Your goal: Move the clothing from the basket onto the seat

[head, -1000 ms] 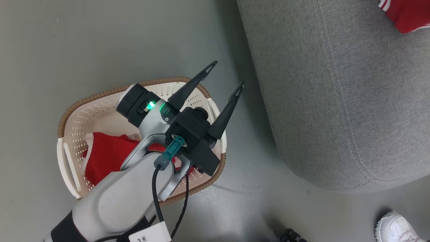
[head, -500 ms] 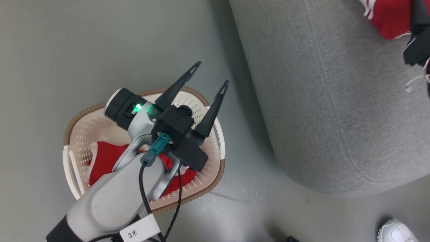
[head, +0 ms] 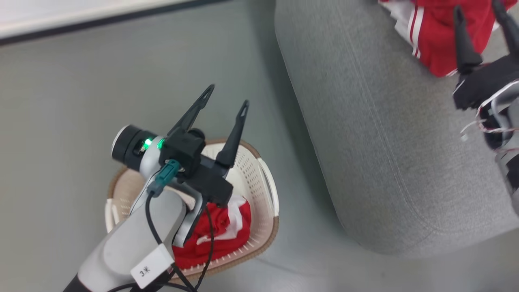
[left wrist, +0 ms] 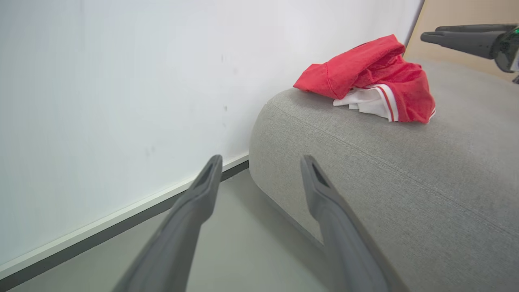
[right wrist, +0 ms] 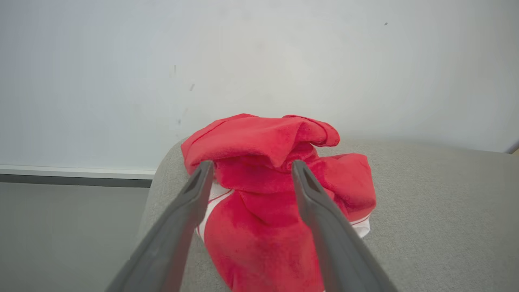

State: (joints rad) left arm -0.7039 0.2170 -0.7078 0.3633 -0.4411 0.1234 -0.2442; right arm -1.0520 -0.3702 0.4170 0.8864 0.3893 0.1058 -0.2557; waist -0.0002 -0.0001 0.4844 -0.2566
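**Operator:** Down in the basket (head: 251, 174), what remains?

**Unit:** One red garment (head: 233, 243), crumpled on the bottom; my left pincer (head: 227, 95) hovers above, fingers apart, empty. Judged soft, light, limp: pinch a raised fold.

**Operator:** And the seat (head: 365, 142)?

**Unit:** Another heaped garment (right wrist: 263, 134) lies near its end. My right pincer (right wrist: 252, 163) sits close by it, fingers apart, clamped on nothing.

Left gripper (head: 227, 96) near 11 o'clock in head view, fingers aimed 1 o'clock, jaws spread, empty; pale forearm (head: 129, 239) enters from 7. Right gripper (head: 477, 6) at 2 o'clock, aimed 12, jaws spread, empty.
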